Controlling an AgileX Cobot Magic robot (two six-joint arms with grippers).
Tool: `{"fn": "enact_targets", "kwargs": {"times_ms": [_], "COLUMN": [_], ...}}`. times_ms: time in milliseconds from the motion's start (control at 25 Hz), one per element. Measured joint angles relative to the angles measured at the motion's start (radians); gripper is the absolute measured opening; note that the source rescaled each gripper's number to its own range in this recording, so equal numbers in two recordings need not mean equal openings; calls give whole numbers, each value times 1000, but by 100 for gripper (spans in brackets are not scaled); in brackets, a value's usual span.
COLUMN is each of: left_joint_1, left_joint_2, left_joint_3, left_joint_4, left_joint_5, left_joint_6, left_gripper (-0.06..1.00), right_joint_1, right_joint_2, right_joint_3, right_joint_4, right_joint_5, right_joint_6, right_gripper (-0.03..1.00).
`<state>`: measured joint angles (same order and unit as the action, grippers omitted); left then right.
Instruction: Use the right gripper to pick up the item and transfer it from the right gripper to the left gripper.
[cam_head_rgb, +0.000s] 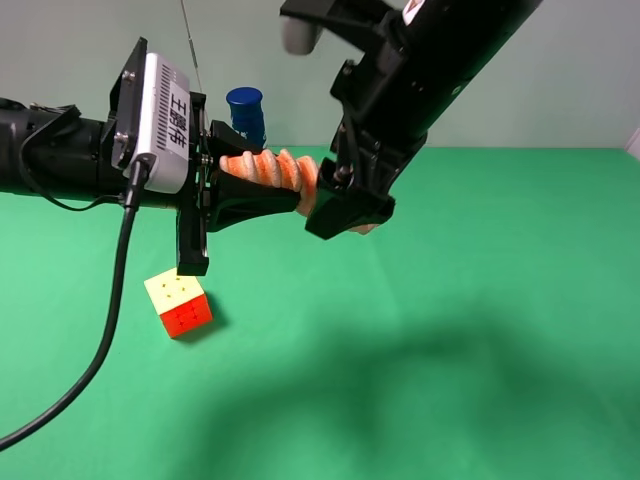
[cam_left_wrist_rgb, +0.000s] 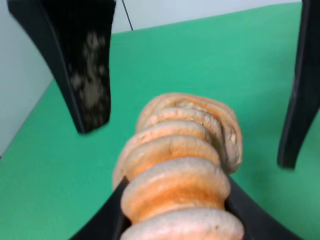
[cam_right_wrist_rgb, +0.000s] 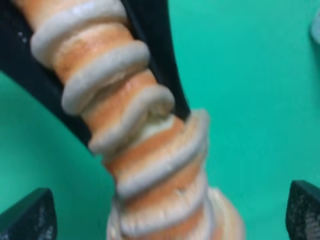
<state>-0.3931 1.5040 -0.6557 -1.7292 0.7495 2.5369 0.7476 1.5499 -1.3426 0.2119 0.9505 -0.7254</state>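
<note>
Item (cam_head_rgb: 270, 168), an orange-pink ribbed roll, is off the green tabletop (cam_head_rgb: 480, 330). It is in the air above the puzzle cube (cam_head_rgb: 178, 303) and a little to the cube's right in the exterior view, lying roughly level.

Right hand (cam_head_rgb: 335, 195) is bulky and black and comes in from high up, well to the right of the cube. It is spread wide: its fingers (cam_left_wrist_rgb: 85, 65) stand on either side of the roll's end farther from the cube, with green showing in the gaps. The right wrist view agrees, with the two mesh-faced tips far apart and the roll (cam_right_wrist_rgb: 150, 150) passing between them untouched.

Left hand (cam_head_rgb: 262, 180) is black with a white-grey labelled box (cam_head_rgb: 165, 120) and reaches in almost straight above the cube. It is clamped on the roll's nearer end, and its black fingers (cam_right_wrist_rgb: 160, 50) press into the ribs on both sides. The left wrist view shows the roll (cam_left_wrist_rgb: 175, 170) squeezed between them.

Black cable (cam_head_rgb: 100, 340) droops from the labelled box and runs down past the cube's left side.

Bottle (cam_head_rgb: 245, 110) is beyond the cube, behind the left hand. Its blue cap and the top of its blue body are clear.

Cube sits on the tabletop, yellow face up and red-orange side showing, touching nothing else.
</note>
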Motion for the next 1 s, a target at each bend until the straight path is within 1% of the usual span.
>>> {"fn": "enact_targets", "kwargs": {"times_ms": [80, 160, 240, 320, 400, 480, 600, 720, 880, 1000], "left_joint_1": [0, 0, 0, 0, 0, 0, 0, 0, 0, 0], "left_joint_2": [0, 0, 0, 0, 0, 0, 0, 0, 0, 0], "left_joint_3": [0, 0, 0, 0, 0, 0, 0, 0, 0, 0], "left_joint_4": [0, 0, 0, 0, 0, 0, 0, 0, 0, 0], "left_joint_5": [0, 0, 0, 1, 3, 3, 3, 3, 3, 3], "left_joint_6": [0, 0, 0, 0, 0, 0, 0, 0, -25, -45], "left_gripper": [11, 11, 9, 9, 9, 9, 7, 7, 6, 6], "right_joint_1": [0, 0, 0, -6, -32, -78, -182, -303, -488, -609], "right_joint_2": [-20, -37, -48, -51, -51, -52, -68, -111, -221, -335], "right_joint_3": [0, 0, 0, 0, 0, 0, 16, 68, 183, 271], "right_joint_4": [-37, -61, -68, -67, -65, -65, -63, -36, 4, 8], "right_joint_5": [19, 59, 117, 144, 154, 154, 152, 140, 88, 44], "right_joint_6": [18, 36, 40, 59, 110, 183, 276, 328, 382, 436], "right_gripper": [100, 100, 100, 100, 100, 100, 100, 100, 100, 100]}}
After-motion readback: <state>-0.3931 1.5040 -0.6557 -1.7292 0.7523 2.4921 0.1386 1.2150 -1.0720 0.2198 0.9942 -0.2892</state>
